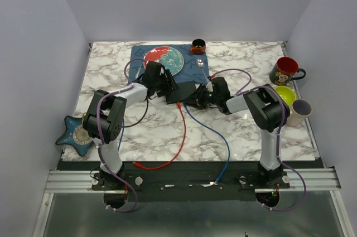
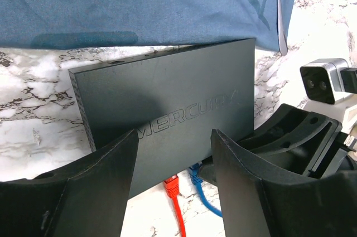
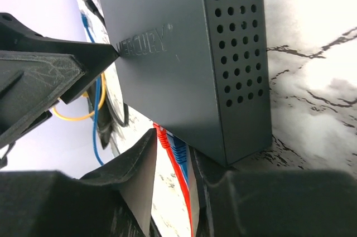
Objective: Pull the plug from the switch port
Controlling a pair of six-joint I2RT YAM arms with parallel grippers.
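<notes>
Grey switch [image 2: 167, 92] lettering reads only from wrist views.

You had plain pale walls [image 1: 184, 3] on three sides. Your white marble surface [image 1: 156, 142] sat behind a shiny metal rail [image 1: 61, 180].

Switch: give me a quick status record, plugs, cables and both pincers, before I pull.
switch: flat on marble table, by blue placemat
red plug: seated in switch's near edge
blue plug: seated beside red plug
left pincer: open, over switch top
right pincer: jaws at blue plug only; grip unclear
task: no plug pulled yet
</notes>
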